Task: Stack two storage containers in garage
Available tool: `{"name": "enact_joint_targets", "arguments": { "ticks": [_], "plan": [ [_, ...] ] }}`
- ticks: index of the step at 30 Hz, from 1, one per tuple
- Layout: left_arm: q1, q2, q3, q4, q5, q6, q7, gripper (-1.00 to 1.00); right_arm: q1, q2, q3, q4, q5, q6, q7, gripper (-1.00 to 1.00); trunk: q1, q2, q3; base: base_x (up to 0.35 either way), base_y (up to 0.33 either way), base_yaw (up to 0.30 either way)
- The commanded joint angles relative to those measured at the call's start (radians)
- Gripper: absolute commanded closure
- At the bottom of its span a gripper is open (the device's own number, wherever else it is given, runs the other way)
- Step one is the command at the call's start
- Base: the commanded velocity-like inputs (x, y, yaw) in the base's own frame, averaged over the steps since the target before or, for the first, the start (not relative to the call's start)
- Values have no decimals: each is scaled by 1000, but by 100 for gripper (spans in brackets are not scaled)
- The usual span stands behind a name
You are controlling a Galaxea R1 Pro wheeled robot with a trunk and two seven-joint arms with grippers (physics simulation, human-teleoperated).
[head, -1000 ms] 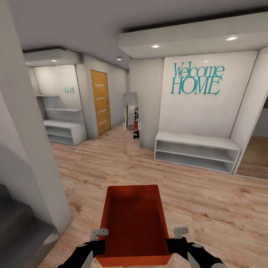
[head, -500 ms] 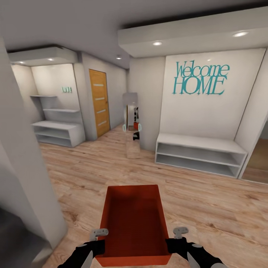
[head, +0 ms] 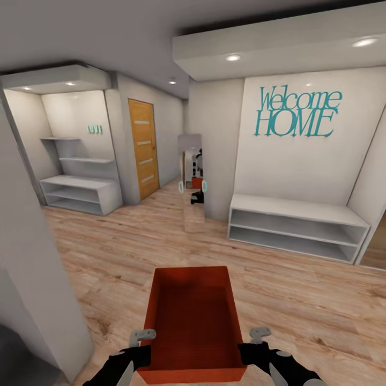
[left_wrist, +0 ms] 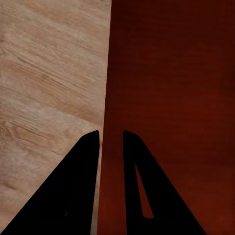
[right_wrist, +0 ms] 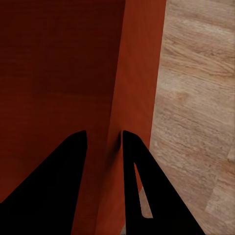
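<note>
Teal wall lettering at 1 o'clock reads "Welcome HOME". My view has swung since a second ago: the white bench below the lettering sits further right. I carry one orange-red bin at 6 o'clock over the light wood floor, my left gripper and right gripper each clamped on a side wall.

Black, glossy forearms with pale grey panels end in grey bracket-like fittings, seemingly metal, above black tapering fingers.
</note>
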Motion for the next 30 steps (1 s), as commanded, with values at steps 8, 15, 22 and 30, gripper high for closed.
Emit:
{"name": "enact_joint_targets", "arguments": {
  "ticks": [8, 15, 22, 30],
  "plan": [
    [0, 31, -4, 1, -23, 7, 28, 100, -2, -4, 2, -3, 1, -1, 2, 100, 1, -2, -2, 321, 37, 0],
    [0, 31, -4, 1, -23, 7, 28, 100, -2, -3, 2, -3, 1, -1, 2, 100, 1, -2, -2, 323, 1, 0],
    [0, 31, -5, 1, -23, 7, 28, 100, -2, -3, 2, -3, 1, -1, 2, 100, 1, -2, -2, 324, 0, 0],
    [0, 31, -5, 1, -23, 7, 28, 100, -2, -3, 2, -3, 1, -1, 2, 100, 1, -2, -2, 324, 0, 41]
  ]
}}
